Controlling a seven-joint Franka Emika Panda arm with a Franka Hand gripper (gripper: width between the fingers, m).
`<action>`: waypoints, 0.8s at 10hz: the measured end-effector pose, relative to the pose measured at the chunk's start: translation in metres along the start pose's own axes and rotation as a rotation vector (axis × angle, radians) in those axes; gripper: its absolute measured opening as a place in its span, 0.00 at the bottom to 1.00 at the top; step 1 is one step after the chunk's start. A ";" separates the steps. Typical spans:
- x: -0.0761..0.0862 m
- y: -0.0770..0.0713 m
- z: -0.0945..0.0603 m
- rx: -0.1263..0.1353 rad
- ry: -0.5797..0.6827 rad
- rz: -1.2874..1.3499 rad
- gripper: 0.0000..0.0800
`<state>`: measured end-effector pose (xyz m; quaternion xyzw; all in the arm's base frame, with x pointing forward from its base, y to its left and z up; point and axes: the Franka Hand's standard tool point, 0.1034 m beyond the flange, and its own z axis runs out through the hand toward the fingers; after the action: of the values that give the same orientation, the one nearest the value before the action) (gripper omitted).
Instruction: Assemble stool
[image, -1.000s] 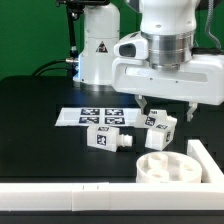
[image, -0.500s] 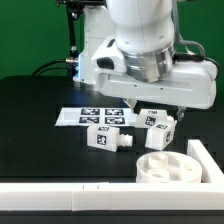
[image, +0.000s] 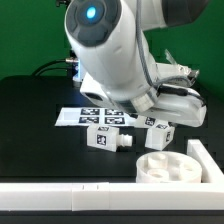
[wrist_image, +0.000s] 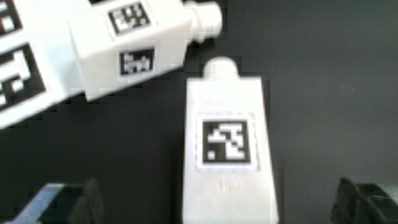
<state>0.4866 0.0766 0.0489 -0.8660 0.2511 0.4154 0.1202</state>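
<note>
A white stool leg (wrist_image: 222, 140) with a square tag lies lengthwise between my fingers in the wrist view. My gripper (wrist_image: 217, 205) is open, and each dark fingertip (wrist_image: 63, 205) stands clear of the leg's sides. A second leg (wrist_image: 134, 45) lies slantwise just beyond it. In the exterior view three legs (image: 108, 138) (image: 160, 131) lie on the black table, and the round seat (image: 168, 166) rests in front of them. The arm's white hand (image: 176, 105) hangs over the right leg, and its fingers are hidden there.
The marker board (image: 82, 116) lies flat behind the legs. A long white edge bar (image: 60, 196) runs along the front and another (image: 208, 160) stands at the exterior view's right. The robot's base (image: 88, 70) is at the back.
The arm has turned and leaned over, so its bulky upper part now fills the exterior view. The hand has come down toward the right leg. The jaws stayed wide.
</note>
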 end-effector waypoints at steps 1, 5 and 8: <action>0.005 -0.001 0.000 0.015 0.004 0.013 0.81; 0.013 0.000 0.023 0.058 -0.072 0.086 0.81; 0.012 -0.001 0.042 0.039 -0.066 0.086 0.81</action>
<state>0.4660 0.0913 0.0130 -0.8377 0.2919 0.4437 0.1275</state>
